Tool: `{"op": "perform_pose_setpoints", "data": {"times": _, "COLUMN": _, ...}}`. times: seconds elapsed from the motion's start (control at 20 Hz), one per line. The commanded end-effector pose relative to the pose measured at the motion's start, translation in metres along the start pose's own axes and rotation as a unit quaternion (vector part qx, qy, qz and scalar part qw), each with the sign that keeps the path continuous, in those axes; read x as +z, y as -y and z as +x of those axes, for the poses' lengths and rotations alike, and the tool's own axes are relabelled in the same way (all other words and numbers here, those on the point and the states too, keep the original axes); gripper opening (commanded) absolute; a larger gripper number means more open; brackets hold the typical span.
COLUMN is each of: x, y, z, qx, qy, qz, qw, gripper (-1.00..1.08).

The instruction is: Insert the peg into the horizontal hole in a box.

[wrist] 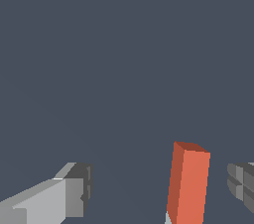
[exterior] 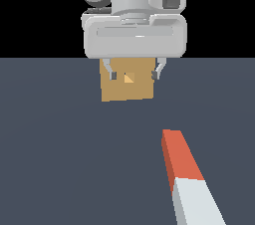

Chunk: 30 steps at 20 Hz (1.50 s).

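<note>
A: Surface and background?

B: A flat slate-grey floor (exterior: 60, 159) under a black backdrop.

A: Peg position?

B: The peg (exterior: 187, 179) lies flat on the floor, near the camera on the exterior view's right, orange-red half pointing toward the box (exterior: 127, 89), white half nearest the camera. It is well apart from the box.

A: Box contents?

B: The hole (exterior: 129, 77) in the box face shows lighter orange; nothing sits in it.

A: End effector?

B: The gripper (exterior: 134, 74) hangs in front of the box, fingers (wrist: 74, 188) spread wide, holding nothing. In the wrist view the peg's orange end stands between them, touching neither.
</note>
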<state>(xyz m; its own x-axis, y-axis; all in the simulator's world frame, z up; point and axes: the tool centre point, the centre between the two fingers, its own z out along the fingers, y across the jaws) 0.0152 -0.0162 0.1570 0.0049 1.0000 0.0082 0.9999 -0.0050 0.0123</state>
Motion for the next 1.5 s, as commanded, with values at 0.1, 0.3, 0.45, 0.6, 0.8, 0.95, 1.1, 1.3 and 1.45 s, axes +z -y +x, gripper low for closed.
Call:
{"op": "perform_pose_setpoints", "data": {"times": 0.1, "x": 0.016, "y": -0.012, "z": -0.037, "qx": 0.011, "qy": 0.001, "qz": 0.001, "qw": 0.9999, "gripper": 1.00}}
{"op": "perform_pose_setpoints", "data": {"times": 0.3, "x": 0.034, "y": -0.025, "z": -0.076, "qx": 0.022, "qy": 0.002, "qz": 0.002, "qw": 0.9998, "gripper": 1.00}}
{"op": "perform_pose_setpoints", "data": {"times": 0.45, "x": 0.047, "y": -0.034, "z": -0.108, "qx": 0.030, "qy": 0.003, "qz": 0.003, "qw": 0.9995, "gripper": 1.00}}
{"op": "perform_pose_setpoints", "data": {"times": 0.6, "x": 0.059, "y": -0.043, "z": -0.137, "qx": 0.039, "qy": 0.004, "qz": 0.004, "qw": 0.9992, "gripper": 1.00}}
{"op": "perform_pose_setpoints", "data": {"times": 0.8, "x": 0.072, "y": -0.052, "z": -0.166, "qx": 0.047, "qy": 0.004, "qz": 0.005, "qw": 0.9989, "gripper": 1.00}}
{"op": "perform_pose_setpoints", "data": {"times": 0.95, "x": 0.078, "y": -0.056, "z": -0.181, "qx": 0.051, "qy": 0.004, "qz": 0.005, "qw": 0.9987, "gripper": 1.00}}
{"op": "perform_pose_setpoints", "data": {"times": 1.1, "x": 0.082, "y": -0.060, "z": -0.192, "qx": 0.054, "qy": 0.004, "qz": 0.006, "qw": 0.9985, "gripper": 1.00}}
{"op": "perform_pose_setpoints", "data": {"times": 1.3, "x": 0.086, "y": -0.063, "z": -0.201, "qx": 0.057, "qy": 0.004, "qz": 0.006, "qw": 0.9984, "gripper": 1.00}}
{"op": "perform_pose_setpoints", "data": {"times": 1.45, "x": 0.087, "y": -0.064, "z": -0.203, "qx": 0.058, "qy": 0.004, "qz": 0.006, "qw": 0.9983, "gripper": 1.00}}
